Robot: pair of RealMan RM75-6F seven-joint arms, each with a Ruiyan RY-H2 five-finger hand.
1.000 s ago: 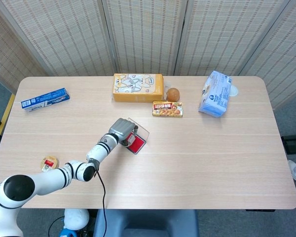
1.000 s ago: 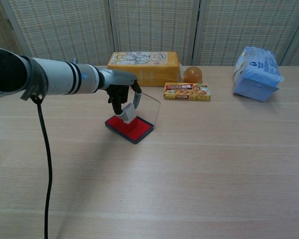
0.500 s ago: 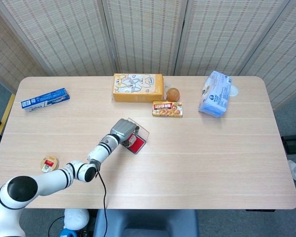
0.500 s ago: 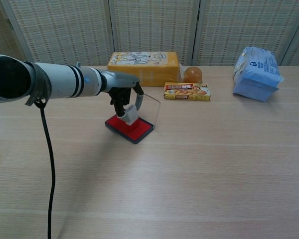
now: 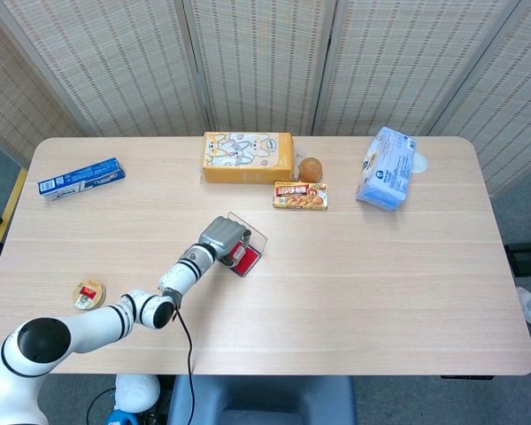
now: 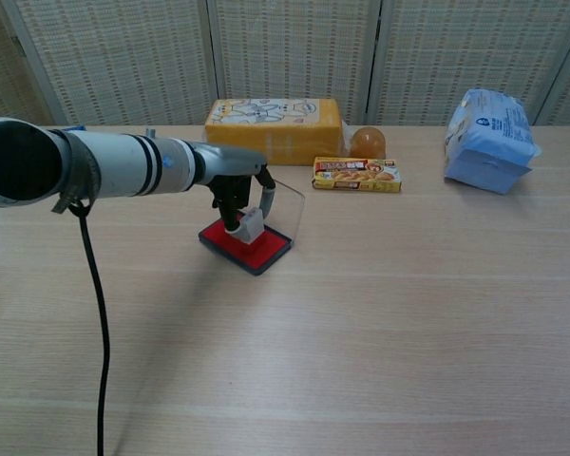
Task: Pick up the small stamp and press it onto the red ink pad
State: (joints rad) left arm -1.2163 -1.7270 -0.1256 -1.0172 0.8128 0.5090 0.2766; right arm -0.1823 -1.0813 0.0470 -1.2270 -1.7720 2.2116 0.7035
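Reaching across the pale wooden worktop (image 5: 354,292) in the head view, the robot's left hand (image 5: 221,239) covers the near-left part of the red ink pad (image 5: 247,258), whose clear lid (image 5: 250,232) stands open behind it; the small stamp shows between the fingertips from this angle. Along the far side sit a yellow cartoon box (image 5: 248,157), a round brown object (image 5: 311,167), a small curry box (image 5: 300,196) and a blue tissue pack (image 5: 386,168), with a blue tube box (image 5: 80,178) far left and a small round tin (image 5: 89,292) near the arm.

Seen from the chest view, the left hand (image 6: 239,187) pinches the small stamp (image 6: 251,224) from above, fingers (image 6: 230,203) closed around its top. The stamp's long axis runs roughly upright, tilted slightly, its lower face pointing down and meeting the red ink pad (image 6: 252,250) near the pad's middle. The right hand appears in neither view.
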